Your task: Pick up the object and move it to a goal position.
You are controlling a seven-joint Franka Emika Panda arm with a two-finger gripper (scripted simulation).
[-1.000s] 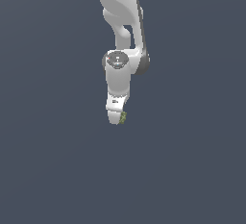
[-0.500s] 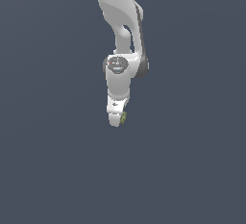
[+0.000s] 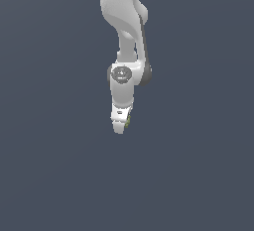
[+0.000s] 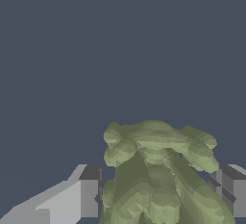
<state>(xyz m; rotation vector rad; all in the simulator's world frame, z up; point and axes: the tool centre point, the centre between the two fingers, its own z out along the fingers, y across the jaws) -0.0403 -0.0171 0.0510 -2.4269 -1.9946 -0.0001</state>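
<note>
With the white gripper (image 3: pixel 120 126) jaws open around the lumpy olive-green blob (image 4: pixel 158 175), resting between them on the dark grey surface (image 3: pixel 198 175), gripping it firmly should prevent slipping.

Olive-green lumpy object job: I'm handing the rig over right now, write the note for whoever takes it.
Gripper: open around the small, bumpy olive-green lumpy object, which sits between the two fingers in the wrist view; only a green sliver shows in the exterior view.
Done: the gripper is lowered around the object, which still rests on the plain dark grey surface.
Left: close on the object, lift it and carry it to the goal position. No goal marker is visible in either view, so confirm the target before moving.
</note>
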